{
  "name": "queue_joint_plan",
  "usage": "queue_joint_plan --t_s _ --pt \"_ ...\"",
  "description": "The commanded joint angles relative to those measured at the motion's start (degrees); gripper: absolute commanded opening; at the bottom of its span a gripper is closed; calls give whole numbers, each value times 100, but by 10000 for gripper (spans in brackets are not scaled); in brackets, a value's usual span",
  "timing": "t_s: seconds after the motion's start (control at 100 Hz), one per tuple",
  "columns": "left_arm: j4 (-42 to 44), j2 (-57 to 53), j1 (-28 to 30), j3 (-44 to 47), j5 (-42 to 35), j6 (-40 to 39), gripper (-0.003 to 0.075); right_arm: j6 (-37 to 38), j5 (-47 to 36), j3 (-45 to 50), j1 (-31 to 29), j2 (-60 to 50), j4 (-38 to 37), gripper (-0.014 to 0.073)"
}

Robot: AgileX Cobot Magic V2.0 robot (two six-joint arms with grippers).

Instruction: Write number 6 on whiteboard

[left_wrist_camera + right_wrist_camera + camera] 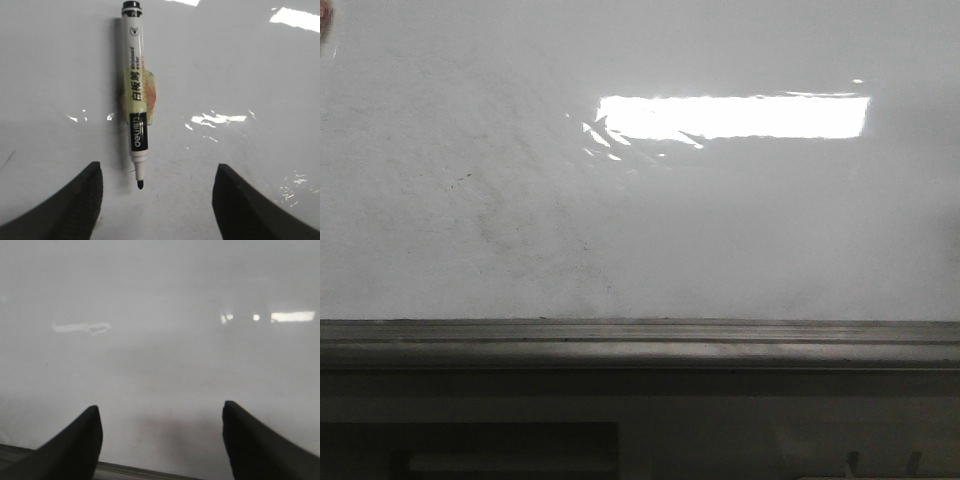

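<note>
The whiteboard (520,200) fills the front view, glossy white with faint grey smudges; no number 6 shows on it in any view. In the left wrist view a white uncapped marker (136,100) lies on the whiteboard (240,75), its black tip toward my left gripper (157,172). That gripper is open and empty, its jaws wide apart, the tip just beyond them and nearer one finger. My right gripper (160,412) is open and empty over bare whiteboard (160,315) near its ledge. Neither gripper shows in the front view.
A grey metal ledge (640,340) runs along the board's near edge, with a dark grey cabinet front (720,420) below it. A bright rectangular light glare (735,115) sits on the board at upper right. The ledge also shows in the right wrist view (140,471).
</note>
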Motion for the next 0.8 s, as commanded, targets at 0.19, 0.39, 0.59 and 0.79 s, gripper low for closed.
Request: queue_joint_plan --t_s 0.19,0.39,0.59,0.79 --pt "-1550 976 -2 -336 -406 1467 439 -72 -385 -211 -29 66 51 465" --pt "-1574 1637 -2 -576 -511 1603 439 -72 -385 -211 -29 66 51 465" --pt "-1603 2079 -2 -713 -546 1774 430 -72 -395 -211 -29 66 51 465" --pt "-1612 2229 -2 -758 -546 1881 208 -72 -422 -211 -29 77 51 465"
